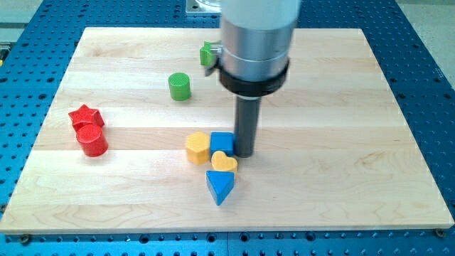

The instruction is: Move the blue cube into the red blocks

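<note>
The blue cube (221, 142) sits near the board's middle, with a yellow block (198, 147) touching its left side and a yellow heart (224, 163) just below it. My tip (244, 154) stands against the cube's right side. The red blocks are at the view's left: a red star (86, 116) and, just below and touching it, a red cylinder (92, 141). They are far to the left of the cube.
A blue triangular block (220, 186) lies below the yellow heart. A green cylinder (180, 87) stands above and left of the cube. A green block (207, 53) is partly hidden behind the arm's grey body (256, 43). The wooden board (355, 142) ends in blue perforated table.
</note>
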Available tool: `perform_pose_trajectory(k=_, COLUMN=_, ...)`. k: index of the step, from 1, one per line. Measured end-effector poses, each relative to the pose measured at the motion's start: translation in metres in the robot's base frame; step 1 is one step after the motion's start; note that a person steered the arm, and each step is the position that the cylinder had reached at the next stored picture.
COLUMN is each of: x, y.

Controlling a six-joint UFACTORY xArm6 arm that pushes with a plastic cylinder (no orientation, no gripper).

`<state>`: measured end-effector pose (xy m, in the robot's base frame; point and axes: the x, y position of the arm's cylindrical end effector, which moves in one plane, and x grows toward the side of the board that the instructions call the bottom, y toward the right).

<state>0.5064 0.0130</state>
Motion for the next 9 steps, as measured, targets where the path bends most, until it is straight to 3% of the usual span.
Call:
perform_pose_trajectory(k=1, x=0.000, y=-0.056)
perform_pose_trajectory(k=3, x=0.035, y=-0.065)
perform_pose_trajectory(k=5, x=0.011, y=-0.140)
perform_pose_trajectory(k=6, x=0.011, y=-0.053)
perform_pose_trajectory(k=7, x=-0.010, y=-0.070)
perform_pose_trajectory(k=9, x=-0.026, y=-0.184)
